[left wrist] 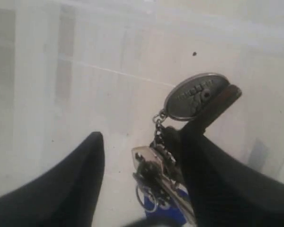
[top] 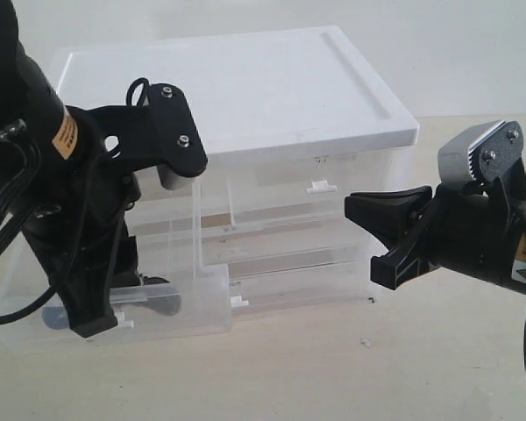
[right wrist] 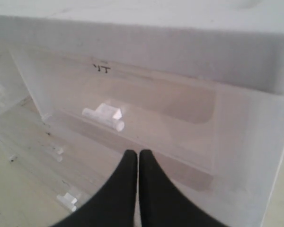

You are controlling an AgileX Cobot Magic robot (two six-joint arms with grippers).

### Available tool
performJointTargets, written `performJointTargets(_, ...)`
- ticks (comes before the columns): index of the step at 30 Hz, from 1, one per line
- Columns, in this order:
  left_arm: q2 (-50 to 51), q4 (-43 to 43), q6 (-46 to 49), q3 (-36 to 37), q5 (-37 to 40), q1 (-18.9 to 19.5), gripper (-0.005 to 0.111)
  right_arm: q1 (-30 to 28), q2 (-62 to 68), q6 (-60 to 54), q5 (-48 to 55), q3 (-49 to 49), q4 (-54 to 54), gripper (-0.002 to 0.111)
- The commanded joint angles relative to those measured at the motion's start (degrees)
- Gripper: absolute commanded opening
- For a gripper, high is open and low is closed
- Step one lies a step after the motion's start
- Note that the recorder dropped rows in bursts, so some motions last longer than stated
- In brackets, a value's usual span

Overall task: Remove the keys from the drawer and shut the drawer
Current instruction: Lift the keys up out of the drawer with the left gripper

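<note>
Down at the front, the drawer (top: 202,307) stands pulled out. I have the left gripper (left wrist: 164,116) reaching into it, fingers spread, with the keys (left wrist: 156,177) lying between them against one finger, not yet pinched. Farther right, the right gripper (right wrist: 138,156) hovers before the cabinet (top: 245,88), fingers pressed together. Lifting the keys out and shutting the drawer are both left.

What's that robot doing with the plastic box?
The left hand is reaching down into the pulled-out drawer. It is open, and the keys lie in its gap, not yet gripped. The right hand is shut and hovers in front of the plastic cabinet. The drawer is not closed yet.
</note>
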Motion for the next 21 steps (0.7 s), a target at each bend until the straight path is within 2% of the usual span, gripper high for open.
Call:
performJointTargets(1, -0.26, -0.97, 0.32, 1.38, 3.3, 0.49, 0.047, -0.11, 0.03, 0.23, -0.14, -0.22, -0.41, 0.0)
performJointTargets(6, -0.26, -0.8, 0.32, 1.88, 3.67, 0.5, 0.046, -0.11, 0.03, 0.34, -0.61, -0.22, -0.96, 0.0)
performJointTargets(10, -0.26, -0.8, 0.32, 1.88, 5.02, 0.5, 0.025, -0.11, 0.03, 0.34, -0.61, -0.22, -0.96, 0.0)
performJointTargets(11, -0.26, -0.68, 0.32, 1.99, 5.26, 0.5, 0.018, -0.11, 0.03, 0.34, -0.61, -0.22, -0.96, 0.0)
performJointTargets(12, -0.26, 0.29, 0.32, 2.45, 4.78, 0.5, 0.006, -0.11, 0.03, 0.34, -0.61, -0.22, -0.96, 0.0)
performJointTargets(21, -5.12, 7.2, -0.11, -1.65, -2.43, 0.28, 0.004, -0.11, 0.03, 0.45, -0.61, -0.22, -0.97, 0.0)
